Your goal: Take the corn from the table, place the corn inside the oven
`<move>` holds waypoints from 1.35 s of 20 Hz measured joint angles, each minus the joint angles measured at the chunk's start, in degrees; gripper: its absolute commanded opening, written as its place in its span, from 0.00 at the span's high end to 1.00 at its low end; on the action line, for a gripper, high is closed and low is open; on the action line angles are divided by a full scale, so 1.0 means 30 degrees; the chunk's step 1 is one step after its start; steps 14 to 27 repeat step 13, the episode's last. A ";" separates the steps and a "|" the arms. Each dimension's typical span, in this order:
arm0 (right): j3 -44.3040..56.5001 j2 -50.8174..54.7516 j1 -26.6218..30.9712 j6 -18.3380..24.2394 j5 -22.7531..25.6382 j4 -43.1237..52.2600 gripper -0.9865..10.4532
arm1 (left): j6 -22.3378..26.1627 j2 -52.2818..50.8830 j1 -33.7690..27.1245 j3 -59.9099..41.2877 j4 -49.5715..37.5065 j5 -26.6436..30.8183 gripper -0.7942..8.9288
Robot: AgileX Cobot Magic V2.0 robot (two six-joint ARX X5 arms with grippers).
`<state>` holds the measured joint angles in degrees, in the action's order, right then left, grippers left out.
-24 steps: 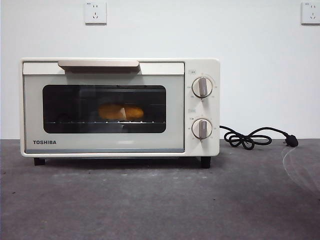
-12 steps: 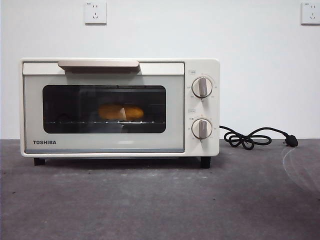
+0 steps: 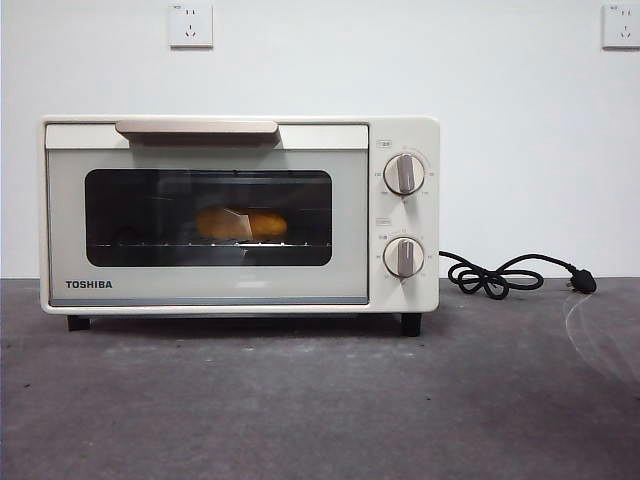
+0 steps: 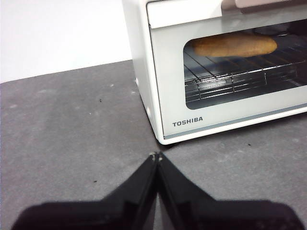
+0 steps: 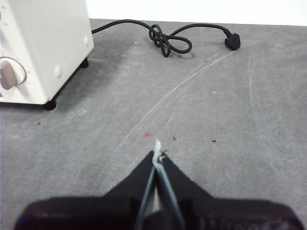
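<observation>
The cream-white oven (image 3: 240,215) stands on the dark grey table (image 3: 320,400) with its glass door closed. Behind the glass, the yellow-orange corn (image 3: 241,223) lies on the wire rack; the left wrist view shows the corn (image 4: 235,45) there too. My left gripper (image 4: 156,156) hovers shut and empty over the table near the corner of the oven (image 4: 216,72) by the Toshiba mark. Beyond the knob side of the oven (image 5: 43,43), my right gripper (image 5: 157,154) is shut and empty. Neither gripper shows in the front view.
A black cord with its plug (image 3: 510,275) lies coiled on the table beside the oven's knob end, and the cord (image 5: 165,38) also shows ahead of my right gripper. Two wall sockets (image 3: 190,25) sit on the white wall behind.
</observation>
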<state>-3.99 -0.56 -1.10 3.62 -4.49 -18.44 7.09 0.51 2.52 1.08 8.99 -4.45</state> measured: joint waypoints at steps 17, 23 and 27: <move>0.0000 0.0000 0.0000 0.0000 0.0000 0.0000 0.91 | 0.0000 0.0000 0.0000 0.0000 0.0131 0.0000 0.92; 0.0000 0.0000 0.0000 0.0000 0.0000 0.0000 0.91 | 0.0000 0.0000 0.0000 0.0000 0.0131 0.0000 0.92; 0.0000 0.0000 0.0000 0.0000 0.0000 0.0000 0.91 | 0.0000 0.0000 0.0000 0.0000 0.0131 0.0000 0.92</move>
